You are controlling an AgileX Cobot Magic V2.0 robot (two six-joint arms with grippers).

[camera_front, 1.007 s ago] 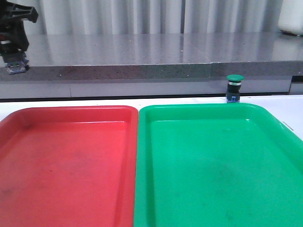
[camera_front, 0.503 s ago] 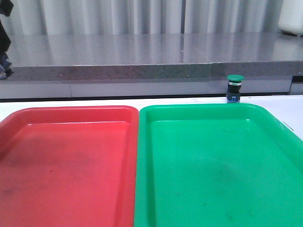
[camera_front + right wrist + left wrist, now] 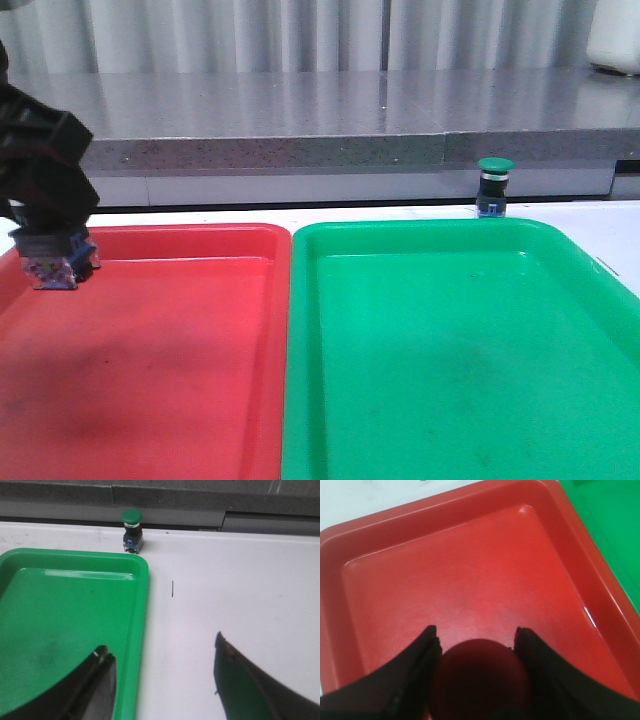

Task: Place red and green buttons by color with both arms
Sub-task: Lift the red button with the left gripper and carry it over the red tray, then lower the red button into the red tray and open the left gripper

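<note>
L claw [image 3: 55,262] hangs over the far-left part of the red tray [image 3: 180,400], low above its floor, w/ its fingers clamped on the red button [image 3: 479,680]. In the L wrist view the dark red cap sits snug btw the two black fingers [image 3: 415,672], tray floor under it. Front view shows only the button's bluish base poking out below the claw, just inside the tray's far-left corner; can't tell if it touches the tray floor or not.

Green button [image 3: 495,187] stands upright on the white table [image 3: 610,225], just beyond the far rim of the green tray [image 3: 460,380], toward that tray's far-right corner, close to the rim but not in the tray. Silver collar, black body, bluish base all visible under the green cap. R wrist view has it too [image 3: 132,529], past the tray's far corner.

R claw [image 3: 162,680] is spread wide, nothing btw the fingers; it sits well short of the green button, over the green tray's right rim and the bare table beside it. Not visible in front view.

Green tray lies touching or nearly touching the red tray, side by side, green to the right of red. Beyond both trays a grey stone ledge [image 3: 320,120] runs across behind the table.
</note>
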